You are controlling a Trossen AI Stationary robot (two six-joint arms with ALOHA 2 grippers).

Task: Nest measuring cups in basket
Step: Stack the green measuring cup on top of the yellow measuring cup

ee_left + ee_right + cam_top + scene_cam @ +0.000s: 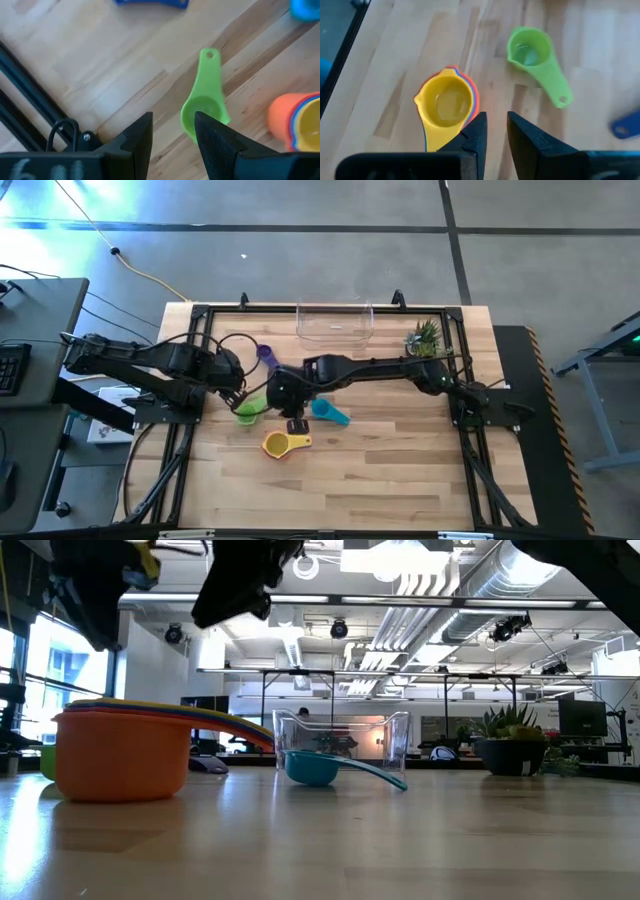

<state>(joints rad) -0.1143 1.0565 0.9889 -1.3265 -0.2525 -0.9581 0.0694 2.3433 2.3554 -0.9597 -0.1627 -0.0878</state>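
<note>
Overhead, right pincer (493,131) narrowly parted, empty, just beside nested yellow cup (446,104).

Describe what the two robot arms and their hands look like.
Both arms are black, jointed tubes on black frame mounts, with thin black cables looping beside the left arm. The left hand and the right hand each end in two flat, dark, wedge-shaped fingers. Faint pale lettering marks the left wrist housing.
</note>
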